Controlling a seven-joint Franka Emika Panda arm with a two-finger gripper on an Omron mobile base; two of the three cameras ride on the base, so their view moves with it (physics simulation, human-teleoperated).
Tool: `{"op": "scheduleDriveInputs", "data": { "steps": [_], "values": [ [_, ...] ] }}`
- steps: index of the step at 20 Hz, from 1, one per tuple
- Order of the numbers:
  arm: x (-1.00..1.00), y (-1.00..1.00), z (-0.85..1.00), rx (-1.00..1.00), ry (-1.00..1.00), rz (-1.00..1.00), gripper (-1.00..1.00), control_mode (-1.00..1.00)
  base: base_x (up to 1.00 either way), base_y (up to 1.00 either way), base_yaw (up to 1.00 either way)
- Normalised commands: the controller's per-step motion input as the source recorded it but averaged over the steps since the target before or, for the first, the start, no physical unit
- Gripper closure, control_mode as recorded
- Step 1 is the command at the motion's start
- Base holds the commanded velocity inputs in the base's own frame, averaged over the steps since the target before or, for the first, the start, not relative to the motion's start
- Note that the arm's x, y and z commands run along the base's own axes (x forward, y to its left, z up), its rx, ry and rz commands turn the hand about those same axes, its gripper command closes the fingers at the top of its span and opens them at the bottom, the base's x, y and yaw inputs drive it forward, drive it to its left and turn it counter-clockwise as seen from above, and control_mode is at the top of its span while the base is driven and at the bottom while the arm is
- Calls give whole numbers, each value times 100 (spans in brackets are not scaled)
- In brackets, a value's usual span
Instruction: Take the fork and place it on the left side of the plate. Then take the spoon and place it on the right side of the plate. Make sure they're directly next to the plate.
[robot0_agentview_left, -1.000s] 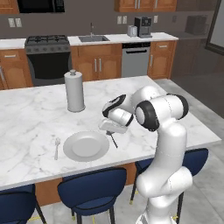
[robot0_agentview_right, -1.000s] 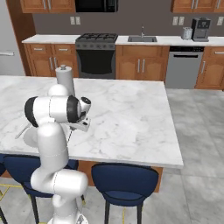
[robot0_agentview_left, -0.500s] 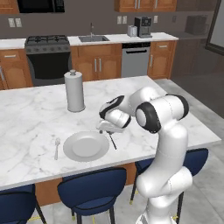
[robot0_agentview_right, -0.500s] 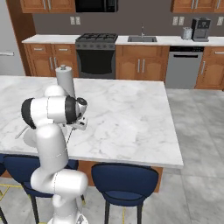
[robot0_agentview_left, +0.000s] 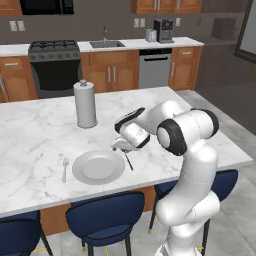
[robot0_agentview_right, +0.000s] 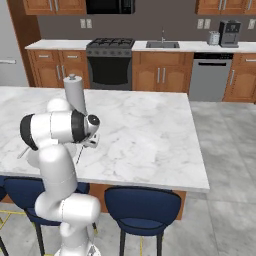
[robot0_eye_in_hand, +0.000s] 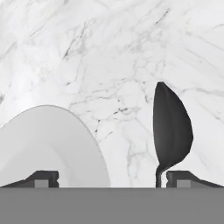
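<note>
Spoon (robot0_eye_in_hand: 171, 131) lies on marble counter (robot0_eye_in_hand: 131, 52) just right of plate (robot0_eye_in_hand: 48, 144), not touching; long axis along plate's right edge, bowl pointing away from hand camera. Gripper (robot0_eye_in_hand: 112, 177) spread, empty. Fork (robot0_agentview_left: 65, 168) left of plate.

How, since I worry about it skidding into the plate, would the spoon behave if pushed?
The spoon looks like thin dark metal, so it is probably stiff and light. Lying flat on the smooth marble counter, it would likely slide or pivot, not roll.
</note>
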Motion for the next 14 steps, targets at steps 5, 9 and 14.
{"op": "scheduleDriveInputs", "data": {
  "steps": [5,9,14],
  "values": [
    [-33,0,35,3,-5,-1,-100,-100,0,0,0],
    [-70,-9,56,0,0,-9,-100,-100,0,0,0],
    [-95,-34,83,-1,6,-15,-100,-100,0,0,0]
  ]
}}
